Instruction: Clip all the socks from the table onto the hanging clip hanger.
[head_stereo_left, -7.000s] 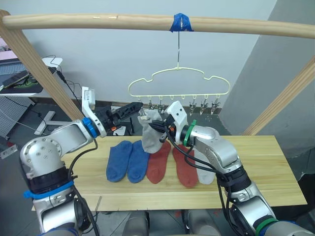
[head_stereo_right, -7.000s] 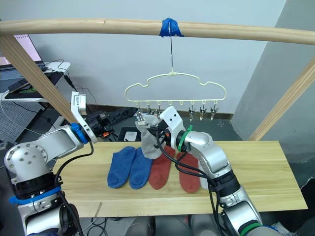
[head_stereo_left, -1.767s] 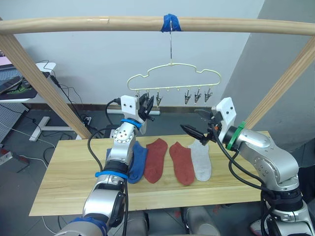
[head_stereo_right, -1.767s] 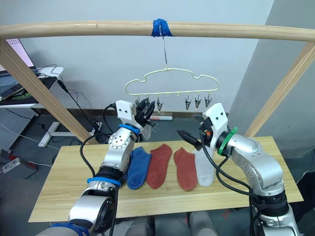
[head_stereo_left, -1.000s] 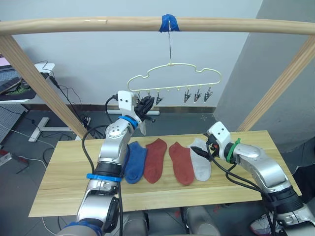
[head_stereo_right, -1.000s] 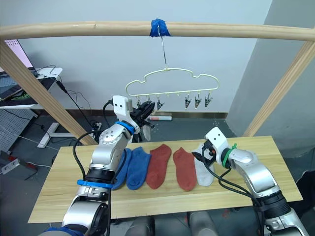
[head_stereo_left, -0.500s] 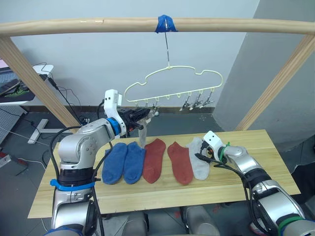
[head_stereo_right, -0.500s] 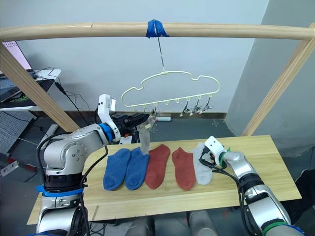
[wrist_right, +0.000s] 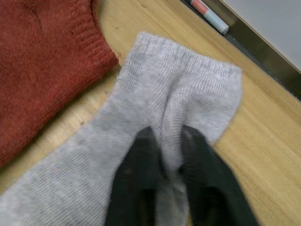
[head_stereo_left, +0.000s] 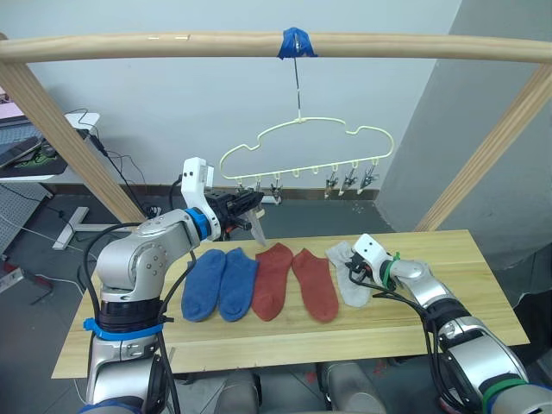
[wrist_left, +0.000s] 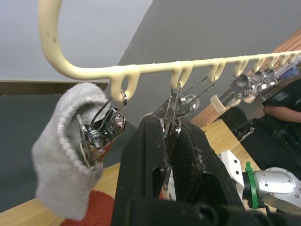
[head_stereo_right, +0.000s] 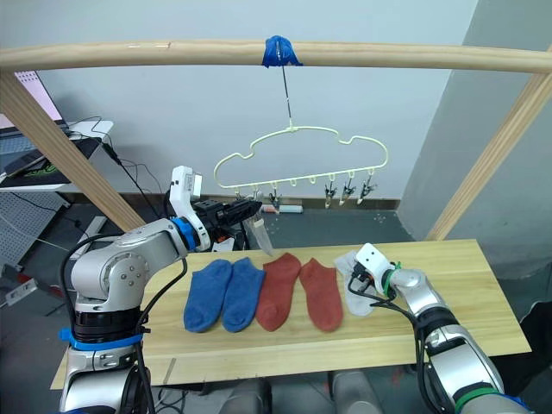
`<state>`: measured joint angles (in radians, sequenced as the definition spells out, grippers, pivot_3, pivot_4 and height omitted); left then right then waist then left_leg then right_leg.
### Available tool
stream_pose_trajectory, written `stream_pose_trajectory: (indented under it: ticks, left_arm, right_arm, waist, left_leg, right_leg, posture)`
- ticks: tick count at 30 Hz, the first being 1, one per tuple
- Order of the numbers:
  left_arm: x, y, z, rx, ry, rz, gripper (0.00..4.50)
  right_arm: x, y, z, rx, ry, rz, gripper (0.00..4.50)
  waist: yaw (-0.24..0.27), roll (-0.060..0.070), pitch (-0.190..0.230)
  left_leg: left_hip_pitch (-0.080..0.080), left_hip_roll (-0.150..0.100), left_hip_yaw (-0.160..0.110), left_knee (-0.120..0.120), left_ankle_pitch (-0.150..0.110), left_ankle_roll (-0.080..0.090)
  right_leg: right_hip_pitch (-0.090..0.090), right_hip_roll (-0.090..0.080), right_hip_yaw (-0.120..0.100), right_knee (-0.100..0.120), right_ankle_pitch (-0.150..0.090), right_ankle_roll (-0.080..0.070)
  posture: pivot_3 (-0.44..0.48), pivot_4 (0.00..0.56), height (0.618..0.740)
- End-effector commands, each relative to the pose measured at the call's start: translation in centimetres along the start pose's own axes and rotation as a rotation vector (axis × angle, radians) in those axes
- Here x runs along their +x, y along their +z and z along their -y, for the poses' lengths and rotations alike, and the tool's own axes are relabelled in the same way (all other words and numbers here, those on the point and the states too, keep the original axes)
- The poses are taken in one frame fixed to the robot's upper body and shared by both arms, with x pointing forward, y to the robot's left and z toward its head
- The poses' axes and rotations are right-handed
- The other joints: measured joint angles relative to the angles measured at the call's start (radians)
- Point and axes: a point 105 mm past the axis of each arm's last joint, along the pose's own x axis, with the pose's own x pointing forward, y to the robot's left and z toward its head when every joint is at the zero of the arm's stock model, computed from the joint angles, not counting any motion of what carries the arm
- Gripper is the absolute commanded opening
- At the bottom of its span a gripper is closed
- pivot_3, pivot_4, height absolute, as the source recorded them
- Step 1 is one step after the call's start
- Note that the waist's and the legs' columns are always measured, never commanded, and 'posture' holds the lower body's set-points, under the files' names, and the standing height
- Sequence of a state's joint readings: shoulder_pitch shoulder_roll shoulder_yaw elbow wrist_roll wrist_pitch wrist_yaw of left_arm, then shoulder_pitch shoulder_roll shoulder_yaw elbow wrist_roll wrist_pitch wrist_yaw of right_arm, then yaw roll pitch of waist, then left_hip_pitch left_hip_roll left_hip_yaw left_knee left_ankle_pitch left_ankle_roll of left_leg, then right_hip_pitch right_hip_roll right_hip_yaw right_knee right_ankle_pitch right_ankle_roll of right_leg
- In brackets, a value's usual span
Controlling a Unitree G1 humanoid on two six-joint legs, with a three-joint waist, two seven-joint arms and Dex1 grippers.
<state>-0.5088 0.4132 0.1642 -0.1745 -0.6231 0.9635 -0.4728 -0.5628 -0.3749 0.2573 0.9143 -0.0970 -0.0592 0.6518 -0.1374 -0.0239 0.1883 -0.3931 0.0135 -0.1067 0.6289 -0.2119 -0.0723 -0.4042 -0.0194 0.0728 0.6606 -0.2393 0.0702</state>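
Grey sock [wrist_right: 164, 122] — right claw [wrist_right: 170, 141] now pinching it.

The right gripper [wrist_right: 162, 155] has dropped to the table [head_stereo_left: 466, 302], apparently pinching the grey sock [wrist_right: 155, 113]. The other grey sock [wrist_left: 66, 150] now hangs clipped on the hanger [head_stereo_left: 297, 138].

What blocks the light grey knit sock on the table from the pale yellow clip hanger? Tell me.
Nothing visible. The right gripper pinches the light grey sock; open air lies up to the clip hanger, where the left gripper pinches a clip.
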Motion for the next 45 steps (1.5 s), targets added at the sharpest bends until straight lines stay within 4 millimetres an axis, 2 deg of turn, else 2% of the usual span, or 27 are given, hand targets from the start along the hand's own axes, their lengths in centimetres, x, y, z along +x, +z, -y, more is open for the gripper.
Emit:
stream_pose_trajectory:
  ticks: [1,8,11,12,14,16,20,29,45]
  left_arm:
    - [-0.1,0.5,0.7,-0.004,-0.039,0.012,0.2]
    - [0.0,0.0,1.1,-0.109,-0.076,-0.034,0.2]
    - [-0.1,0.5,1.3,-0.277,-0.121,-0.018,0.2]
    - [-0.1,0.9,1.5,-0.383,-0.16,0.002,0.2]
    - [-0.2,1.4,1.9,-0.5,-0.212,0.019,0.2]
    - [-0.3,1.9,1.8,-0.562,-0.229,0.03,0.2]
    - [-0.3,2.2,1.5,-0.586,-0.208,0.025,0.2]
    - [-0.2,2.2,1.8,-0.579,-0.201,0.018,0.2]
    - [-0.3,2.0,2.0,-0.547,-0.199,0.005,0.2]
  right_arm:
    - [-1.0,-1.0,0.2,-0.003,0.001,-0.015,0.01]
    - [-4.1,1.8,0.1,0.002,0.021,0.11,0.01]
    - [-6.8,6.3,-2.8,0.046,0.155,0.254,0.01]
    - [-8.0,8.6,-4.2,0.056,0.209,0.322,0.01]
    - [-9.2,11.3,-6.0,0.059,0.259,0.402,0.01]
    - [-9.5,13.7,-7.2,0.064,0.279,0.469,0.01]
    - [-9.4,16.6,-8.2,0.086,0.285,0.545,0.01]
    - [-8.5,18.2,-8.7,0.09,0.283,0.57,0.01]
    - [-8.1,19.1,-8.2,0.072,0.275,0.588,0.01]
  waist:
    - [0.0,0.0,0.0]
    - [-0.001,0.0,0.0]
    - [0.0,0.001,0.0]
    - [-0.001,0.001,0.0]
    - [-0.001,0.0,0.001]
    - [-0.003,0.0,0.001]
    - [-0.001,0.0,0.001]
    - [0.007,0.0,0.001]
    - [0.008,0.0,0.001]
  left_leg:
    - [0.0,0.0,0.0,0.0,0.0,0.0]
    - [-0.001,0.0,0.0,0.0,0.0,0.0]
    - [0.0,0.0,0.001,0.0,0.0,0.0]
    - [0.0,0.0,0.0,0.0,0.0,0.0]
    - [0.0,0.001,-0.001,0.0,0.0,0.0]
    - [0.0,0.001,-0.002,0.001,0.0,0.0]
    - [0.0,0.0,-0.001,0.001,0.0,0.0]
    - [-0.005,0.0,-0.001,0.0,0.0,0.0]
    - [-0.005,0.0,-0.001,-0.001,0.0,0.0]
  right_leg:
    - [0.0,0.0,0.0,0.0,0.0,0.0]
    - [0.0,0.0,0.0,0.0,0.0,0.0]
    - [-0.001,0.0,0.001,0.001,0.0,0.0]
    - [-0.001,0.0,0.0,0.001,0.0,0.0]
    - [-0.001,0.001,0.0,0.002,0.0,0.0]
    - [-0.001,0.001,-0.001,0.002,0.0,0.0]
    - [-0.001,0.001,-0.001,0.001,0.0,0.0]
    - [-0.003,0.0,-0.001,-0.004,0.0,0.0]
    - [-0.003,0.0,-0.001,-0.004,0.0,0.0]
  posture:
    - [-0.074,0.138,0.74]
    - [-0.08,0.139,0.74]
    - [-0.094,0.15,0.74]
    - [-0.1,0.152,0.74]
    - [-0.106,0.154,0.74]
    - [-0.113,0.156,0.74]
    - [-0.113,0.156,0.74]
    - [-0.108,0.158,0.74]
    - [-0.101,0.16,0.74]
